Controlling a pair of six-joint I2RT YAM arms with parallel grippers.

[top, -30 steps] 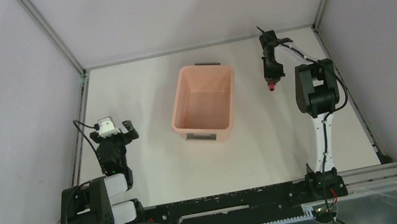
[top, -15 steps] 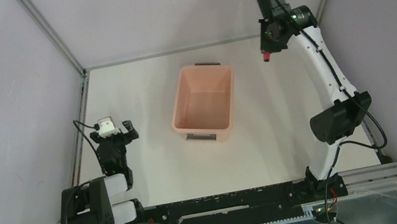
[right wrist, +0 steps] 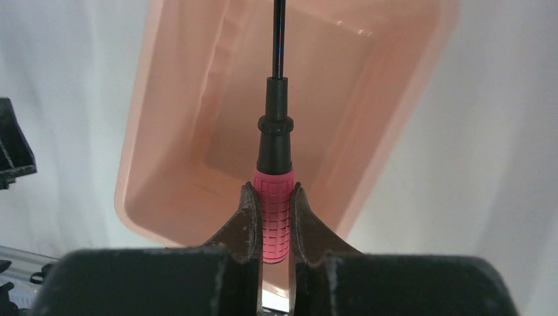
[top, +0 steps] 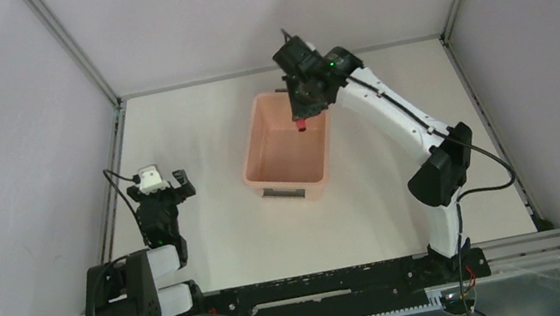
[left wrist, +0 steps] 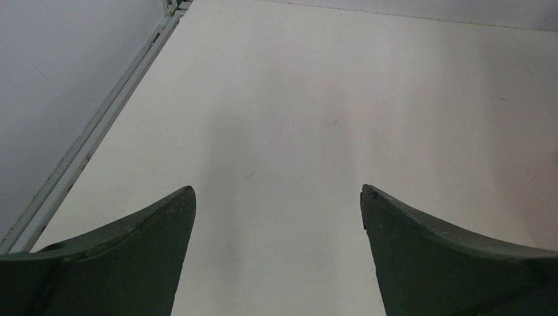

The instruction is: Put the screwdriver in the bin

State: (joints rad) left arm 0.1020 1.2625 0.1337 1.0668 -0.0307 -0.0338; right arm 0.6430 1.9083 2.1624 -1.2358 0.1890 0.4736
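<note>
Swinging leftward, your right gripper (right wrist: 273,195) is now hovering above the bin (top: 290,184) | its jaws are clamping the screwdriver (right wrist: 276,141) by its red handle | carrying is finishing, releasing is remaining.

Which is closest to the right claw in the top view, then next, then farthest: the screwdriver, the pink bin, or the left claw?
1. The screwdriver: pinched in the right claw itself.
2. The bin: just below that claw, in the middle of the table.
3. The left claw: far off, at the table's left side.
</note>
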